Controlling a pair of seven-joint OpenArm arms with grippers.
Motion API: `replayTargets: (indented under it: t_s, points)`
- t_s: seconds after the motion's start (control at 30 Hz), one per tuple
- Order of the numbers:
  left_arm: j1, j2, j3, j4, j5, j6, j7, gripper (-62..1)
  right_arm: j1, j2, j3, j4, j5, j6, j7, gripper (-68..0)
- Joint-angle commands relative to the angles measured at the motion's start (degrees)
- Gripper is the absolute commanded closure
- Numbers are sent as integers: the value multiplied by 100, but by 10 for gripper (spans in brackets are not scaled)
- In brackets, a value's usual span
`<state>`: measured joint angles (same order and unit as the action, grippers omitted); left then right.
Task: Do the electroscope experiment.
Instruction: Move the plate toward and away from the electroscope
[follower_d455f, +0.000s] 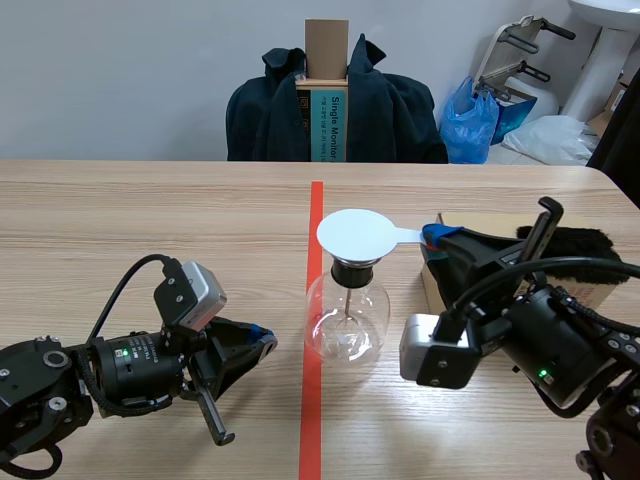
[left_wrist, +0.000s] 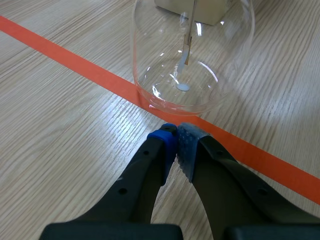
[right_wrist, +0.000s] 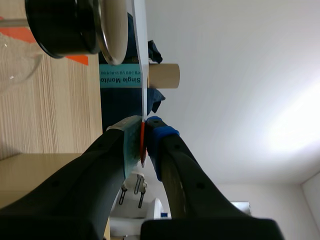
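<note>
Electroscope (follower_d455f: 346, 318), only one, stands on the tape (follower_d455f: 311, 420). At left we see the left gripper (follower_d455f: 264, 342) closed, empty, beside it. The right gripper (follower_d455f: 434, 237) pinches one white disc (follower_d455f: 357, 235) above it; only its wrist view shows the metal plate (right_wrist: 112, 30) underneath.

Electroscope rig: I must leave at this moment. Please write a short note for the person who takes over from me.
Left gripper: shut on nothing, low on the table beside the glass flask.
Right gripper: shut on the handle of the white disc, which is over the flask's metal plate; contact cannot be told.
Done: the disc is gripped and at the top.
Left, probably: watch the strip inside, then withdraw the disc.
</note>
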<state>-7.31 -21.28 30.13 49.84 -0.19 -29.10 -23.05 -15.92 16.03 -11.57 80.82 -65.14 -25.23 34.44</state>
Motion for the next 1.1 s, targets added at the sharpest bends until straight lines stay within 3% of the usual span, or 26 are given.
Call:
replayTargets:
  t_s: [0.0,0.57,0.73,1.07]
  points:
    - [-15,33,-46,109,-63,4,-118,-21,70,63,70,96,20,-66,35,-8]
    - [-15,46,-48,109,-63,4,-118,-21,70,63,70,96,20,-66,96,-8]
    - [-15,46,-48,109,-63,4,-118,-21,70,63,70,96,22,-66,-323,-8]
    - [-15,46,-48,109,-63,4,-118,-21,68,63,70,98,162,-85,-1829,-8]
